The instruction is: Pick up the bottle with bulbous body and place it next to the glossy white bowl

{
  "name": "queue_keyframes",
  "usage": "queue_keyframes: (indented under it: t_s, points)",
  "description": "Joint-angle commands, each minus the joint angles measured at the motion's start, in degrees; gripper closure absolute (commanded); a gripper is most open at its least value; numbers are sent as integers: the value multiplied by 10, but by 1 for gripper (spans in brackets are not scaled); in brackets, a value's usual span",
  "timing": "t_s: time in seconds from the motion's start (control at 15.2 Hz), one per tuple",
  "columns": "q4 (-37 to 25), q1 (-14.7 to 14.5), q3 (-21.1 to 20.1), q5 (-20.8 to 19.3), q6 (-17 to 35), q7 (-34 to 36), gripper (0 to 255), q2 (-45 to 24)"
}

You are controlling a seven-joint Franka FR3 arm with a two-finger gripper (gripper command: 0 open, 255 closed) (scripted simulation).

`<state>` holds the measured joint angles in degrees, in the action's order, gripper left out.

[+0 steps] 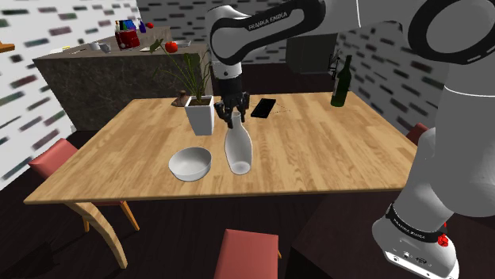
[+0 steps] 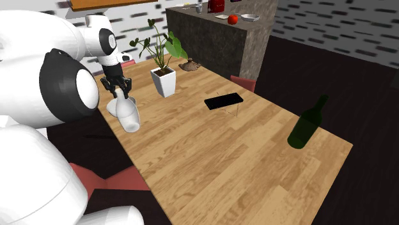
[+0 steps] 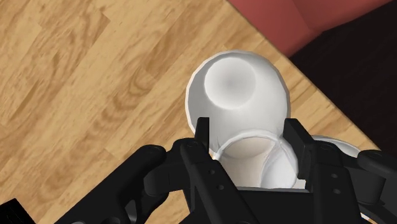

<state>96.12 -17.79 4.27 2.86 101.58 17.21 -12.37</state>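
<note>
Bottle (image 1: 237, 147) neck clamped between gripper (image 1: 231, 119) fingers, just beside bowl (image 1: 190, 163); can't tell if base touches table (image 1: 333, 150). I'd lower straight, then release gently.

Worktop (image 1: 333, 150): rectangular, light wood grain. Carried on it:
- white bowl (image 1: 190, 163)
- white bottle (image 1: 237, 147), tilted, just beside the bowl; contact with the wood cannot be told
- white square planter (image 1: 201, 116) holding a green plant (image 1: 193, 73)
- small brown item (image 1: 182, 100) beside the planter
- flat black slab (image 1: 263, 107)
- dark green bottle (image 1: 341, 83), well apart, near a corner
</note>
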Motion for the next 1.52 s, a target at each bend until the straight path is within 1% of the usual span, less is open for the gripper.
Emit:
queue_keyframes:
  t_s: [0.0, 0.26, 0.73, 0.79, 1.12, 1.39, 1.45]
  points:
    - [12, 0, 0, 0, 15, -1, 255, -2]
    - [34, 0, 0, 1, 43, -2, 255, -8]
    - [34, 0, 0, 1, 43, -2, 255, -8]
    - [34, 0, 0, 1, 43, -2, 0, -8]
    - [34, 0, 0, 1, 43, -2, 0, -8]
    - [-39, 2, 1, 0, -30, -1, 0, -8]
    - [-39, 2, 1, 0, -30, -1, 0, -8]
